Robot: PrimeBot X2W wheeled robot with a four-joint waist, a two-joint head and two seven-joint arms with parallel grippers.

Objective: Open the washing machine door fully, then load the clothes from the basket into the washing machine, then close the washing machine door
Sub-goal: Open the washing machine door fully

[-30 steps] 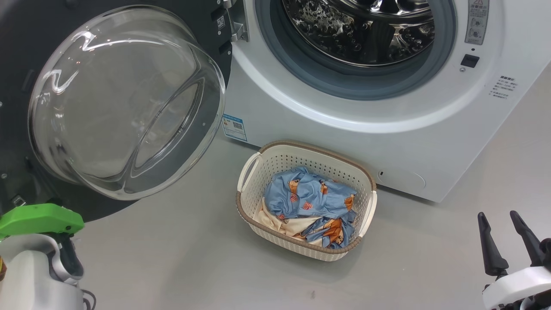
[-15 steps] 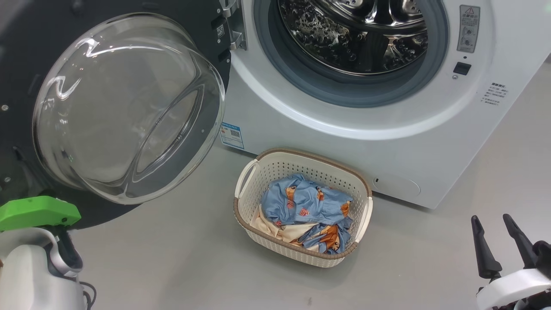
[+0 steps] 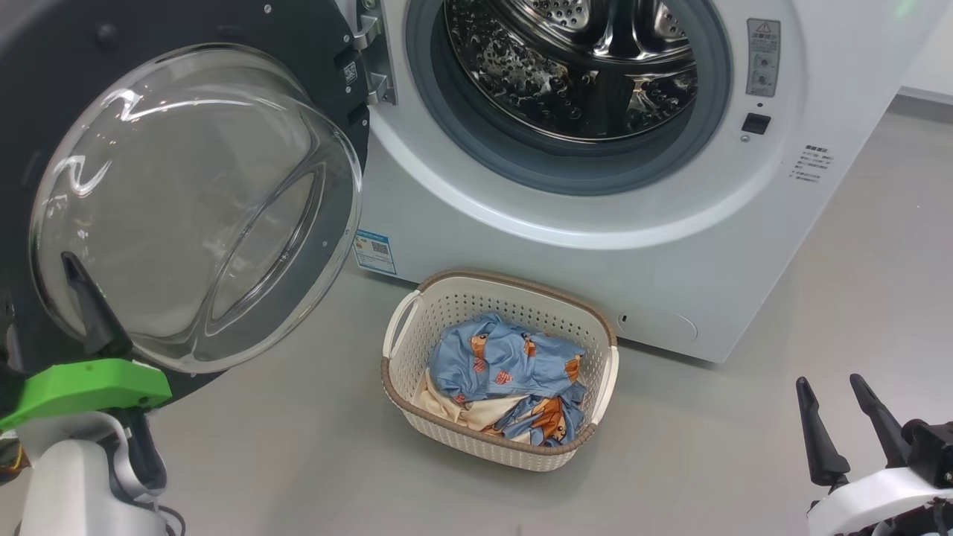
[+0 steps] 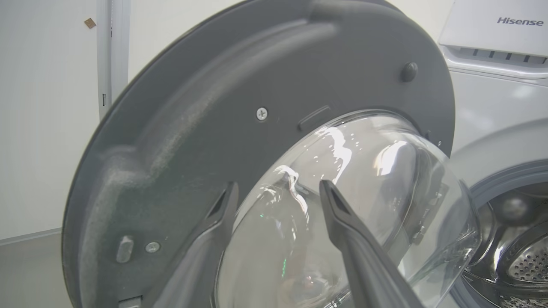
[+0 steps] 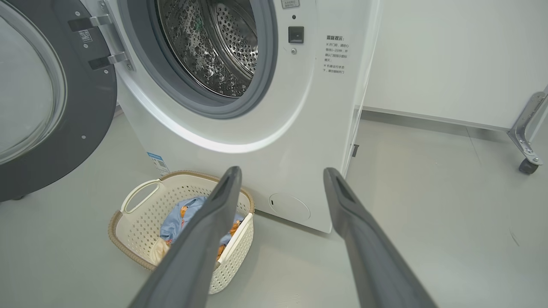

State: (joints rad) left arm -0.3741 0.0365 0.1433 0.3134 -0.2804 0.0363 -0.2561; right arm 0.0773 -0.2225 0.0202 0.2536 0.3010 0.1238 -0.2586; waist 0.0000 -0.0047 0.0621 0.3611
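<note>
The washing machine (image 3: pixel 670 260) stands open, its steel drum (image 3: pixel 573 67) bare. The washing machine door (image 3: pixel 186 201) is swung out to the left, glass bowl facing me. My left gripper (image 4: pixel 278 186) is open just in front of the door's glass and dark inner ring (image 4: pixel 205 128), touching neither; one of its fingers (image 3: pixel 85 305) rises before the glass. The basket (image 3: pixel 521 307) sits on the floor below the opening, holding the clothes (image 3: pixel 506 365), blue printed pieces over a cream one. My right gripper (image 3: pixel 829 381) is open and empty, low at the right, away from the basket (image 5: pixel 141 222).
Grey floor surrounds the basket. A blue sticker (image 3: pixel 374 251) marks the machine's lower left corner. A metal leg on a caster (image 5: pixel 530 166) stands by the white wall to the machine's right. The door hinge (image 3: pixel 368 59) joins door and machine.
The camera has shifted, sliding the scene left and down. My left gripper's finger has risen into the head view in front of the door glass. The right gripper stays open.
</note>
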